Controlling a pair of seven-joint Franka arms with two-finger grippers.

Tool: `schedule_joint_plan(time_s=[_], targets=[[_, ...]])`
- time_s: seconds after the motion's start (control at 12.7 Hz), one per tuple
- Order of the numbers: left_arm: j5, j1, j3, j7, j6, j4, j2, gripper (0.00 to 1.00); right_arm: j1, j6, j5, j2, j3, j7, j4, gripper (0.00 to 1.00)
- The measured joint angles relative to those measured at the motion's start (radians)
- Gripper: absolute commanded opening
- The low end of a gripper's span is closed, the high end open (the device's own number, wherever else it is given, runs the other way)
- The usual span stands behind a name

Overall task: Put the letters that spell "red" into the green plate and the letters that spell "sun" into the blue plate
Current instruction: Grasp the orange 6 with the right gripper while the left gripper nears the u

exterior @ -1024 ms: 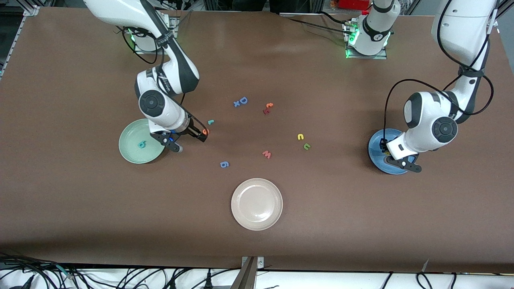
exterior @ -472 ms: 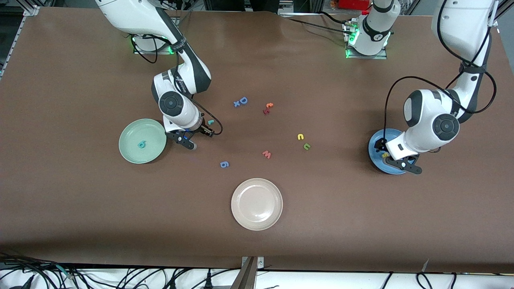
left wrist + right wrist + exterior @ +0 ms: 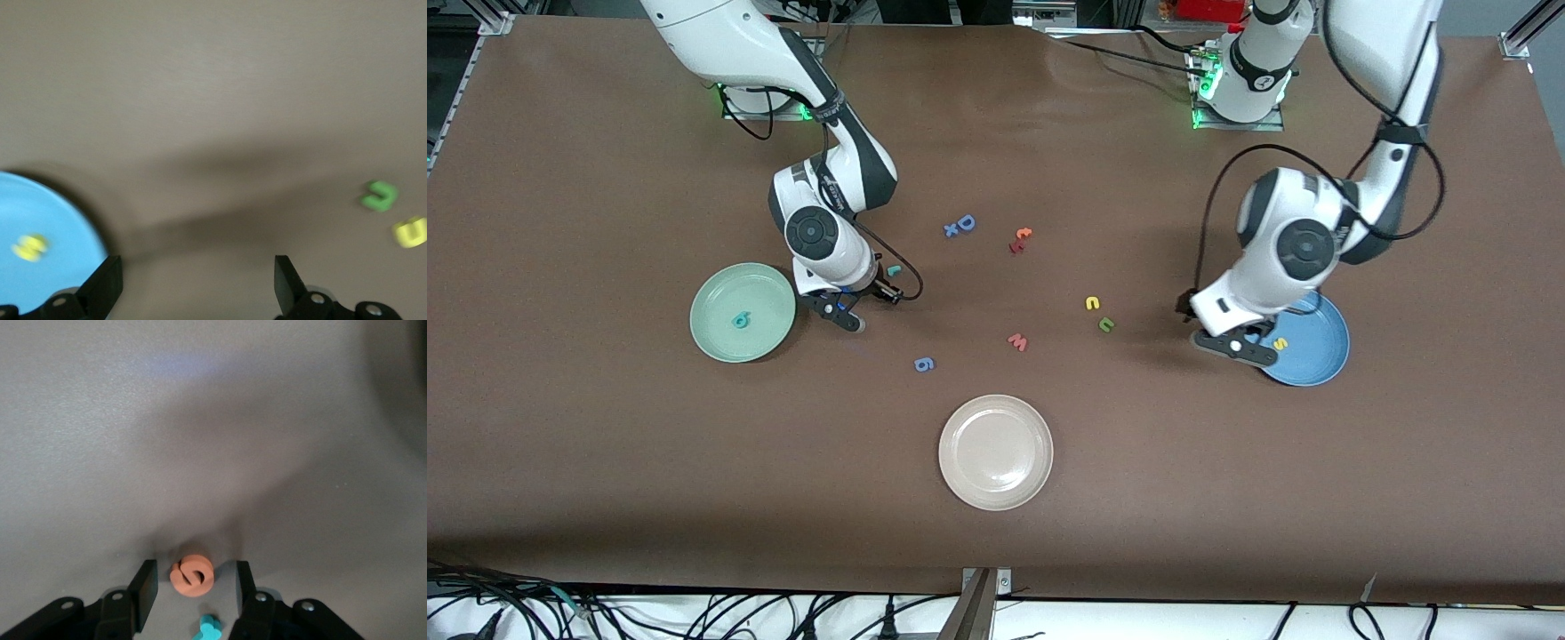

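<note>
My right gripper (image 3: 192, 587) is down at the table beside the green plate (image 3: 711, 333), and it is open. Its fingers stand on either side of the orange "e" (image 3: 192, 574) with a gap on each side. The teal "r" (image 3: 211, 628) lies just next to it (image 3: 893, 269). The teal "d" (image 3: 740, 319) lies in the green plate. My left gripper (image 3: 1190, 309) is open and empty over bare table, between the blue plate (image 3: 1320, 360) and the olive "u" (image 3: 1106, 324). The yellow "s" (image 3: 1280, 343) lies in the blue plate. The yellow "n" (image 3: 1092, 303) lies beside the "u".
A beige-white plate (image 3: 996, 484) sits nearest the front camera. Loose letters lie mid-table: a blue "D" (image 3: 966, 222) with a small "x", an orange "t" (image 3: 1023, 234), a pinkish "w" (image 3: 1017, 341) and a blue "g" (image 3: 925, 364).
My left gripper opened, left the yellow "s" in the blue plate and swung toward the table's middle. My right gripper's fingers narrowed around the orange "e".
</note>
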Motion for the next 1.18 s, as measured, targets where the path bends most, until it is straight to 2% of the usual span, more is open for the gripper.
schedule_joint_plan(time_s=[0.16,0.24,0.31,0.63,0.94,1.18], targets=[[-0.009,-0.066,0.000,-0.250,0.001,0.013,0.021,1.00,0.000,0.006,0.000,0.004,0.000,0.000,-0.001,0.35],[-0.010,-0.085,-0.001,-0.370,0.002,0.028,0.034,1.00,0.001,0.007,0.000,0.004,0.000,0.000,0.000,0.24],[-0.011,-0.097,0.000,-0.482,0.002,0.046,0.051,1.00,0.002,0.011,0.000,0.003,0.000,0.000,0.000,0.19],[-0.060,-0.150,0.000,-0.871,0.012,0.128,0.147,1.00,0.003,0.011,0.000,0.002,0.000,-0.001,0.001,0.19],[-0.094,-0.167,0.002,-0.952,0.036,0.179,0.212,0.99,0.004,-0.005,-0.001,-0.011,-0.016,-0.009,0.007,0.20],[-0.094,-0.169,0.002,-0.957,0.059,0.180,0.232,0.97,0.004,-0.088,-0.001,-0.064,-0.081,-0.115,0.024,0.21]])
